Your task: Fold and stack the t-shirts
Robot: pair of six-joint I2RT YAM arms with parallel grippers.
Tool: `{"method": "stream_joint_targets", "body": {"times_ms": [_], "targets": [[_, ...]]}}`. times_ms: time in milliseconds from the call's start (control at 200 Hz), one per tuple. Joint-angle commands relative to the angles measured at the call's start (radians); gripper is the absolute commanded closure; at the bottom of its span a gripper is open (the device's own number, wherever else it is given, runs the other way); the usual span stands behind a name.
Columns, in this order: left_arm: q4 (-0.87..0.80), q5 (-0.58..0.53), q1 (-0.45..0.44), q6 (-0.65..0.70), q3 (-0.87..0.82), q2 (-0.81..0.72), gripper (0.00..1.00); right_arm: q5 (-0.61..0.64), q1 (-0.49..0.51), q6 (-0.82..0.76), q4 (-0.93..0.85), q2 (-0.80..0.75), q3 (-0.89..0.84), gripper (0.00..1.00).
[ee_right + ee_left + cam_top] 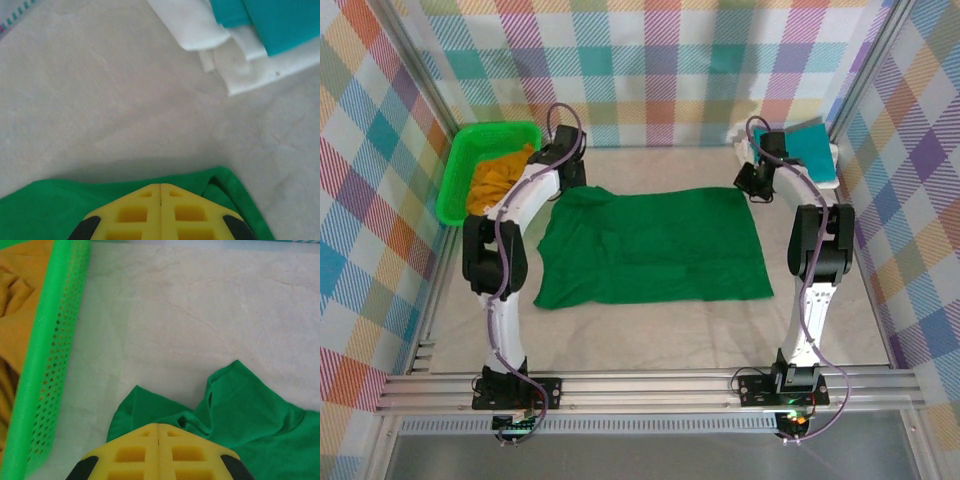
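The dark green t-shirt [655, 245] lies spread flat in the middle of the table. My left gripper [572, 180] is at its far left corner, jaws shut [158, 426], with bunched green cloth [250, 410] running into the tips. At the far right corner my right gripper [753, 188] is also shut [160, 186], and the green edge [50, 210] is raised a little off the table there. The mustard yellow t-shirt [500, 170] [15, 315] is crumpled in the basket. A folded teal t-shirt [812, 145] [280, 20] rests on the folded white t-shirt [830, 168] [200, 25] at the back right.
The bright green plastic basket [455, 175] [55, 340] stands at the back left, close to the left arm. Checked walls close in the table on three sides, and an aluminium rail runs along the near edge.
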Motion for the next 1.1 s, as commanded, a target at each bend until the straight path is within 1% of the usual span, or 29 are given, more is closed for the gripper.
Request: {"method": "stream_joint_targets", "body": {"times_ms": [0,85,215,390,470,575,665,745,795,910,1040,1095], "targets": [[0.102,-0.04,0.009,0.039,-0.087,-0.082,1.0,-0.016,-0.011,0.02,0.047,-0.054,-0.02,1.0],[0.079,-0.052,0.01,0.058,-0.065,-0.086,1.0,-0.037,-0.02,0.022,0.039,-0.05,0.0,1.0],[0.066,-0.023,0.001,0.067,-0.034,-0.125,1.0,-0.041,-0.02,0.022,0.039,-0.083,0.012,1.0],[0.027,-0.013,-0.016,0.068,-0.043,-0.178,1.0,-0.031,-0.02,0.013,0.043,-0.141,-0.032,1.0],[0.023,-0.025,-0.029,0.056,-0.094,-0.216,1.0,-0.019,-0.021,0.016,0.055,-0.175,-0.091,1.0],[0.031,-0.039,-0.036,0.014,-0.205,-0.29,1.0,0.011,-0.024,0.034,0.08,-0.23,-0.189,1.0],[0.036,-0.075,-0.04,-0.03,-0.305,-0.355,1.0,0.029,-0.032,0.056,0.099,-0.276,-0.277,1.0],[0.04,-0.119,-0.041,-0.057,-0.385,-0.397,1.0,0.034,-0.036,0.063,0.096,-0.298,-0.322,1.0],[0.04,-0.124,-0.041,-0.062,-0.421,-0.409,1.0,0.031,-0.035,0.062,0.099,-0.305,-0.345,1.0],[0.026,-0.136,-0.041,-0.067,-0.453,-0.404,1.0,0.031,-0.038,0.062,0.087,-0.295,-0.348,1.0],[-0.012,-0.18,-0.043,-0.067,-0.432,-0.407,1.0,0.034,-0.04,0.065,0.073,-0.304,-0.328,1.0],[-0.022,-0.18,-0.043,-0.061,-0.427,-0.425,1.0,0.036,-0.04,0.061,0.066,-0.32,-0.321,1.0]]}}
